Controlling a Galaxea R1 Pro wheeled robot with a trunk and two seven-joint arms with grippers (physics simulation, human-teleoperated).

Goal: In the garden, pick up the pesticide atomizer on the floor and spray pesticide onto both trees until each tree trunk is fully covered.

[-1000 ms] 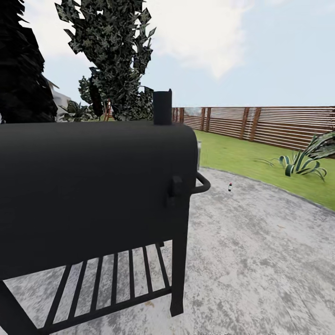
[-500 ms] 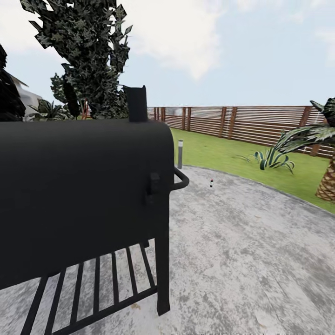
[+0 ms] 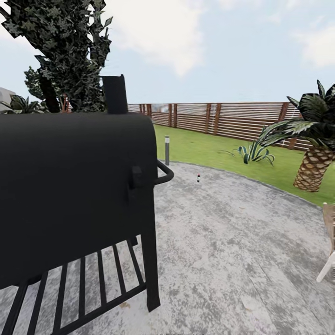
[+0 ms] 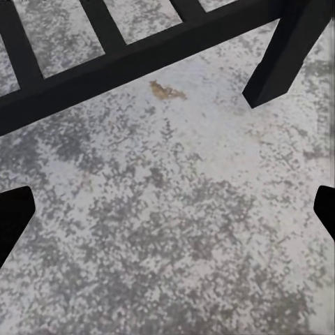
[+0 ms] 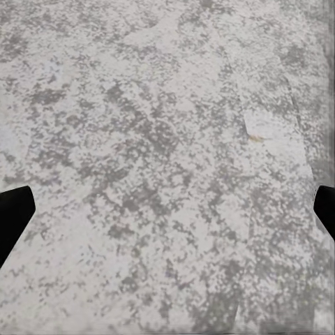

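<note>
The floor (image 3: 242, 242), rough grey mottled concrete, spreads from the near edge of the head view out to a curved border with the lawn (image 3: 209, 146). A brown slatted fence (image 3: 218, 118) closes the lawn at the back. The black grill (image 3: 70, 186) takes up the left half of the head view, its barrel body near the camera, a short chimney (image 3: 115, 94) on top, a curved handle (image 3: 164, 173) at its right end and a slatted lower shelf between the legs. Behind it rises a dark, ragged tree (image 3: 70, 46). At the right stands a short palm (image 3: 312, 144), with a spiky low plant (image 3: 253, 152) further left on the grass. A pale piece of furniture (image 3: 328, 251) cuts in at the right edge. A grey bollard light (image 3: 167, 150) stands at the rim of the paving, just past the grill's handle.

The atomizer (image 3: 198, 178) stands upright on the floor, tiny and far off, to the right of the handle and near the lawn's edge, well apart from the grill.

Both arms point down at the floor. The left hand (image 4: 167, 213) has its fingertips wide apart, with bare concrete between them and the grill's leg and shelf bar beyond. The right hand (image 5: 167, 209) is likewise spread wide above bare concrete, holding nothing.
</note>
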